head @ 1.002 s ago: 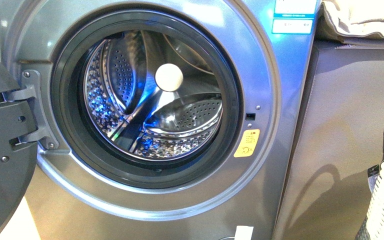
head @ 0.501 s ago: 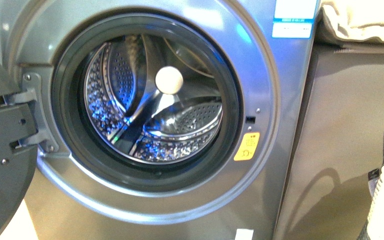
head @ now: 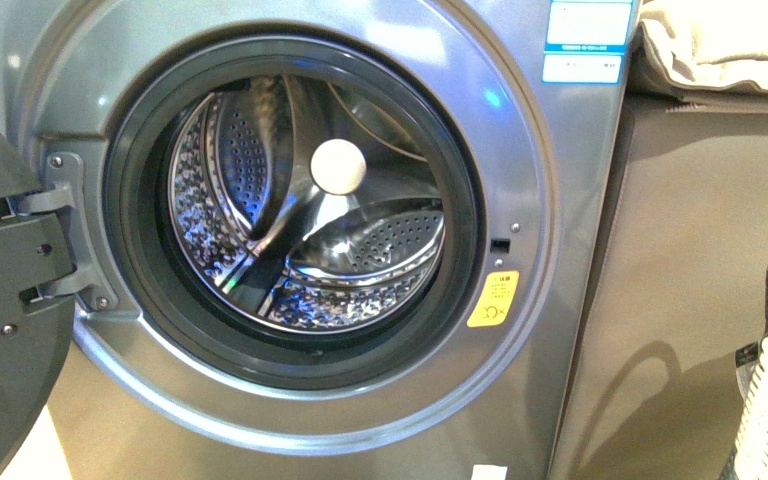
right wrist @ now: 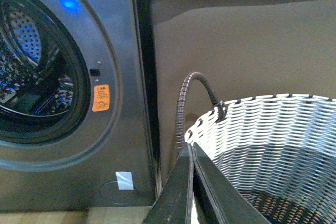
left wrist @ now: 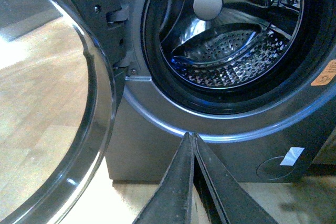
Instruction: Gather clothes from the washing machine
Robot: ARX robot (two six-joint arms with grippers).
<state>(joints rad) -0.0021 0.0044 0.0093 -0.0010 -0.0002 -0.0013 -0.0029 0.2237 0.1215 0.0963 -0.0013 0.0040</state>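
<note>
The washing machine (head: 550,330) fills most of the front view, its grey front panel facing the camera and its round door (head: 0,300) swung fully open to the left on two grey hinges (head: 45,245). The dark rubber seal (head: 125,250) rings the opening, and behind it the perforated steel drum (head: 380,235) is exposed, with a pale round hub (head: 338,166) at its centre. No garment is visible in the drum in any view; the clothes cannot be located. A yellow-orange sticker (head: 493,299) sits to the right of the opening and blue-and-white labels (head: 585,35) at the upper right corner. A brown panel (head: 700,250) stands beside the machine with folded cream fabric (head: 730,45) on top. The woven white basket (right wrist: 278,140), with a braided grey handle (right wrist: 184,103), stands to the right of the washer. The left gripper (left wrist: 192,142) appears clenched, its jaws meeting at the tips with nothing between them, pointing at the lower rim of the door opening. The right gripper (right wrist: 190,153) is likewise pressed closed and empty, positioned just beside the basket rim.
</note>
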